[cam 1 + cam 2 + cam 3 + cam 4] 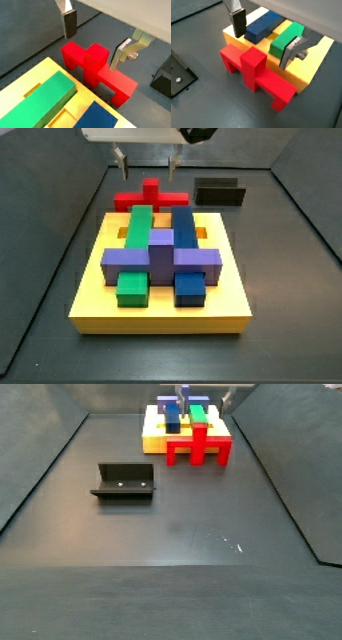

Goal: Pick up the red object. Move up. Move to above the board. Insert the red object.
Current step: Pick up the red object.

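The red object [90, 62] [252, 67], a bar with two legs and a central stub, stands on the dark floor against one short edge of the yellow board [40, 75] [314, 70]. My gripper [93, 42] [262, 41] hangs open just above it. Its two fingers [69, 25] stand to either side of the stub without touching it, and nothing is between them. In both side views the red object [150, 198] [201, 449] sits at the board's end [160, 313] [155, 444], below the gripper [147, 166] [201, 398].
The board carries a long green block [139, 228], a long blue block [183, 228] and a purple cross-shaped block [160, 258]. The black fixture [218, 192] [124, 482] [181, 75] stands on the floor near the red object. Grey walls [301, 208] enclose the floor.
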{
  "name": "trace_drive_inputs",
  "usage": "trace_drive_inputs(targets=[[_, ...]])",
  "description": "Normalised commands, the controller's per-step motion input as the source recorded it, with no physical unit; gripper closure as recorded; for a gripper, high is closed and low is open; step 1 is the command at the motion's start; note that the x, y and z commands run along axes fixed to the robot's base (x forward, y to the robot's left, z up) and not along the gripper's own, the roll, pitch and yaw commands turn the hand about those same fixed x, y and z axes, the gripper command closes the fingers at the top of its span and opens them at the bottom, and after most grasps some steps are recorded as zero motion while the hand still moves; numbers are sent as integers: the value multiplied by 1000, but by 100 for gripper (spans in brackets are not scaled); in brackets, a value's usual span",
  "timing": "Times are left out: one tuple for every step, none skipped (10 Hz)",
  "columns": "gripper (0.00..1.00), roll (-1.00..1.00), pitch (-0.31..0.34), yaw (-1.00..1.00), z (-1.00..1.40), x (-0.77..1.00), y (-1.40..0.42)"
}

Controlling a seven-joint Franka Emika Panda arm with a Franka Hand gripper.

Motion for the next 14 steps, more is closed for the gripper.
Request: trace_drive_inputs(targets=[[0,126,-23,-89,-277,0,134],[0,99,-50,0,-257,-37,0],[0,97,-51,86,-246,0,0],[0,83,-36,157,-254,0,0],[0,71,-20,226,-257,0,0],[0,53,-10,186,-234,0,17],[0,47,-1,114,-209,0,69],[0,24,0,0,-106,0,151],[0,11,0,-6,-74,0,194],[0,20,0,0,0,0,-9],[0,17,0,0,0,0,-74],[0,17,0,0,0,0,-66],[0,0,0,0,0,0,-71],[0,0,0,0,0,0,0]])
